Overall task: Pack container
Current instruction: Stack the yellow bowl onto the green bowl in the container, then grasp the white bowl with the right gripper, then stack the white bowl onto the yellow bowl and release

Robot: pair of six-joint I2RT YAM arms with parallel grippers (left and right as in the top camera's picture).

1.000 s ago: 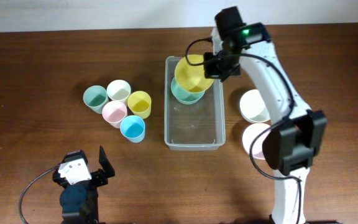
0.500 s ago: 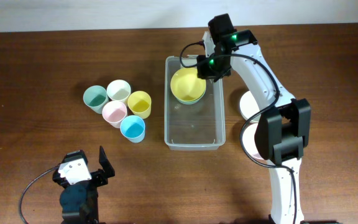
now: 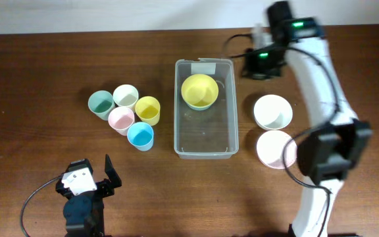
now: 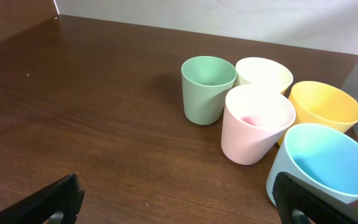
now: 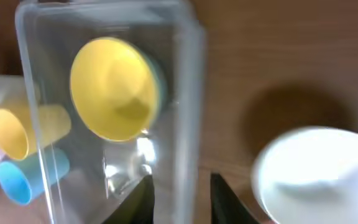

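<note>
Count: one container [image 3: 206,135], five cups, three bowls you can see, two grippers.

Cups, clustered at 9 o'clock from the container: green cup [image 3: 100,104], white cup [image 3: 126,96], yellow cup [image 3: 147,110], pink cup [image 3: 120,120], blue cup [image 3: 140,136].

Bowls: the yellow bowl [image 3: 199,91] sits inside the container, toward its 12 o'clock end. The white bowl [image 3: 272,112] and the pink bowl [image 3: 275,149] stand on the table [image 3: 45,66] at 3 o'clock from the container, just beside each other.

Hard to make out: the right wrist view is blurred. A greenish edge shows behind the yellow bowl there, possibly a second bowl beneath it; you cannot confirm this. The right arm covers part of the pink bowl from overhead. The left wrist view cuts off the blue cup and shows only a sliver of the container at its right edge.

Container: mid-table, long axis running 12 to 6 o'clock overhead, white label at the 12 o'clock short end.

Left gripper [image 4: 176,186]: fingers spread wide, empty, raised at 7 o'clock above the table.

Right gripper [image 5: 181,180]: fingers parted, gripping nothing, at 2 o'clock from the container.
</note>
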